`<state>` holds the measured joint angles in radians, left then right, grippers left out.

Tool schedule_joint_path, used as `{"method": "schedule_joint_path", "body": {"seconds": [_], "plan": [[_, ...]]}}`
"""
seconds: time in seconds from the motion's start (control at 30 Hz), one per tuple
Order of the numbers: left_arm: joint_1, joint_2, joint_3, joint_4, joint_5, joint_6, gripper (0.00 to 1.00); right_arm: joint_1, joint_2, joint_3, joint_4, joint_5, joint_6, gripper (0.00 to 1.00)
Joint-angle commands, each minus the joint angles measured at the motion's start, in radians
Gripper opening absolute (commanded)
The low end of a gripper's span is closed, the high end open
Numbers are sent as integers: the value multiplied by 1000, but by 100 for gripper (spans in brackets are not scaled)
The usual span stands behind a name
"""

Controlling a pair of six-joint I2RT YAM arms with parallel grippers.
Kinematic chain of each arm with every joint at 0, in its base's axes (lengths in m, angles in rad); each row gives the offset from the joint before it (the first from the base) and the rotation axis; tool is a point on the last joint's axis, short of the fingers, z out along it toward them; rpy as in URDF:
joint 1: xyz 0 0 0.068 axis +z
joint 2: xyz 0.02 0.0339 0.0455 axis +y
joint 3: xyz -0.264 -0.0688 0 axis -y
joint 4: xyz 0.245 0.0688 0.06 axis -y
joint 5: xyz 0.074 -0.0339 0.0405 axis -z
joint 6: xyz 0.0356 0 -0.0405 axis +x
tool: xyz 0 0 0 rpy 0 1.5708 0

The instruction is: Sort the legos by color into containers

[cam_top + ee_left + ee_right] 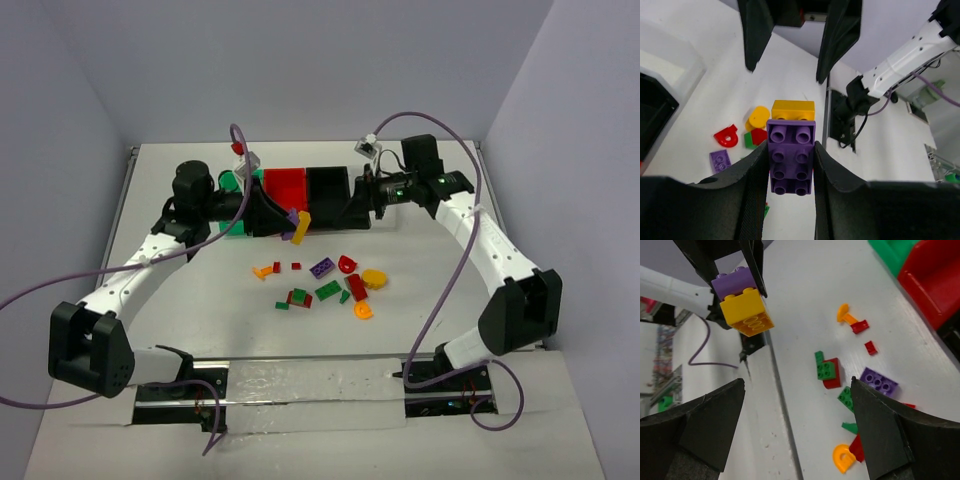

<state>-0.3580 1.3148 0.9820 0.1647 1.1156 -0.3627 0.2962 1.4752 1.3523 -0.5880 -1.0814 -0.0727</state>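
**Two stuck bricks need pulling apart**

The left gripper point(790, 165) squeezes a purple brick point(791, 159) between its two fingers. It holds the brick up in the air, just in front of the row of containers point(283, 180). A yellow brick point(793, 109) is stuck on the end of the purple one. They are two colors, so I think they cannot go into one bin together. That is likely why they are held out toward the right gripper point(797, 390). The right gripper faces them with its fingers wide apart and nothing in them. It looks ready to grab the yellow brick and pull it off.

The purple brick is long, with two rows of round bumps. The yellow one is about as long. The other legos point(327, 291) lie scattered on the table point(200, 310), near the bins.
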Motion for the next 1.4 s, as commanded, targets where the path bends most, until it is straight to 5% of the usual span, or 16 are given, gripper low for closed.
{"method": "schedule_joint_path", "body": {"seconds": [0.0, 0.5, 0.8, 1.0, 1.27, 1.37], "plan": [[-2, -26, -10, 177, 13, -167, 0, 50, 52, 74, -18, -125, 34, 93], [-51, 6, -46, 234, 4, -196, 0, 167, 103, 168, -103, -141, -33, 93], [-78, 20, -46, 240, 1, -195, 0, 176, 125, 189, -123, -124, -44, 83], [-84, 33, -40, 240, -5, -205, 0, 179, 110, 176, -122, -112, -57, 59], [-90, 58, -29, 205, -16, -190, 0, 182, 99, 179, -128, -111, -67, 46], [-91, 62, -28, 201, -20, -191, 0, 184, 102, 184, -144, -103, -84, 26]]}}
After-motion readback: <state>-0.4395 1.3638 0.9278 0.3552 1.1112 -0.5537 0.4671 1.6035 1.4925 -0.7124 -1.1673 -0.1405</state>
